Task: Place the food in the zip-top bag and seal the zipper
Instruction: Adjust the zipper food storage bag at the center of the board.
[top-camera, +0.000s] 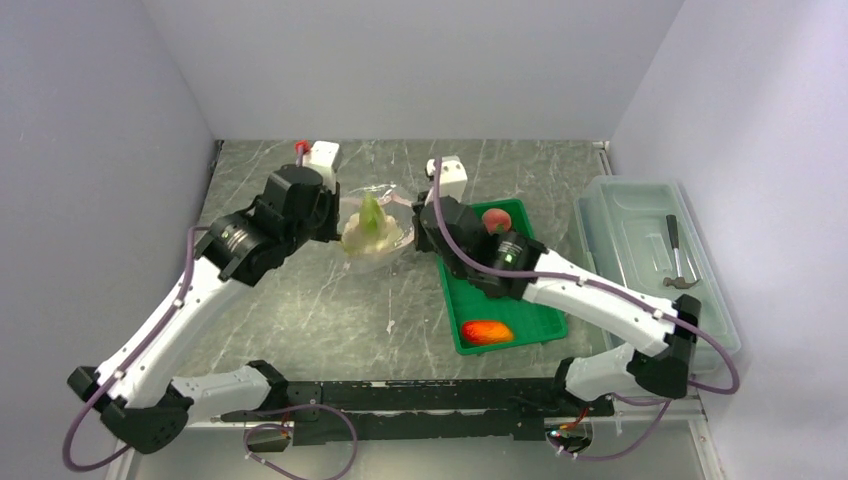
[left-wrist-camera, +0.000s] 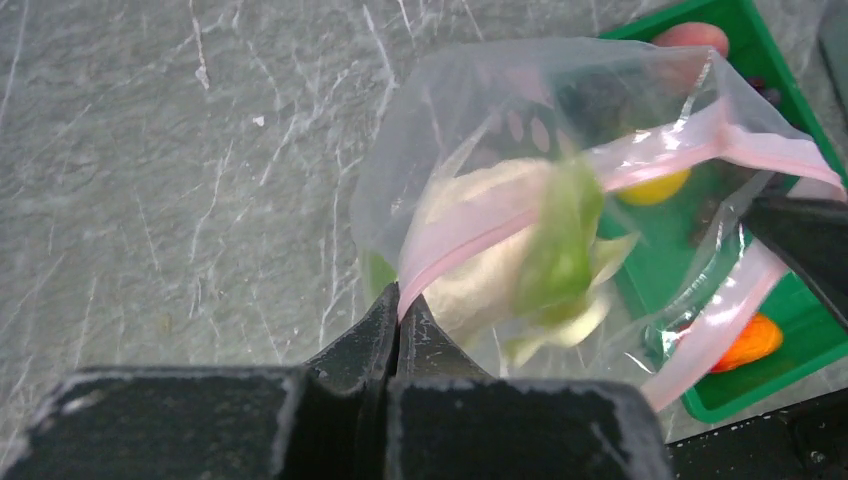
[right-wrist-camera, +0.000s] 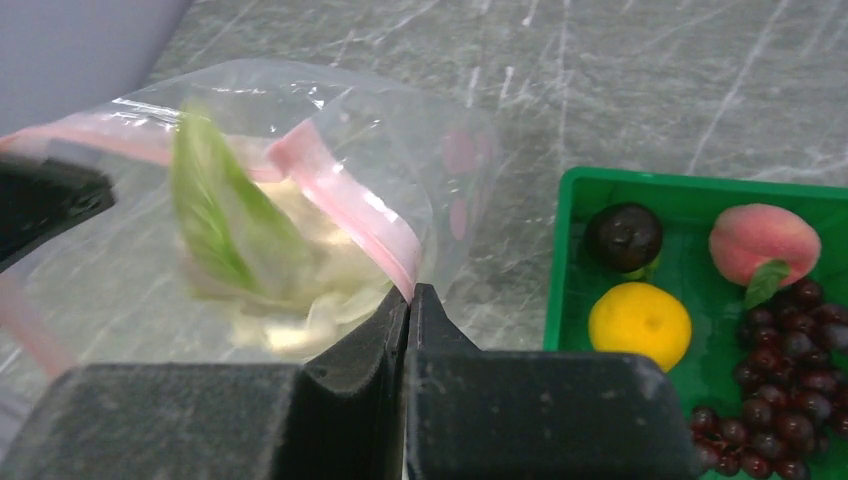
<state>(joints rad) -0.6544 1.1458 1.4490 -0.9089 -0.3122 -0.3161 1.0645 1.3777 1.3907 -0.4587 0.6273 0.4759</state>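
Left of the green tray (top-camera: 476, 306): zip-top bag (top-camera: 394, 207), cauliflower (top-camera: 370, 226) inside.
Left gripper (left-wrist-camera: 398, 300): pinching zipper (left-wrist-camera: 480, 225), left end.
Right gripper (right-wrist-camera: 410, 295): pinching zipper, right end.
Green tray: lemon (right-wrist-camera: 640, 322), grape bunch (right-wrist-camera: 780, 400).

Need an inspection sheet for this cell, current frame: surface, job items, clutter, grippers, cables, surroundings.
Surface: grey marbled table.
Job's things: zip-top bag held between the grippers, zipper unsealed, cauliflower inside, blurred; lemon, grape bunch, dark round fruit, peach and red-orange fruit in the green tray.
Clutter: hammer in a clear lidded box.
Grippers: left gripper and right gripper each shut on the zipper.
Cables: purple cables loop off both arms.
Surroundings: plain white walls.
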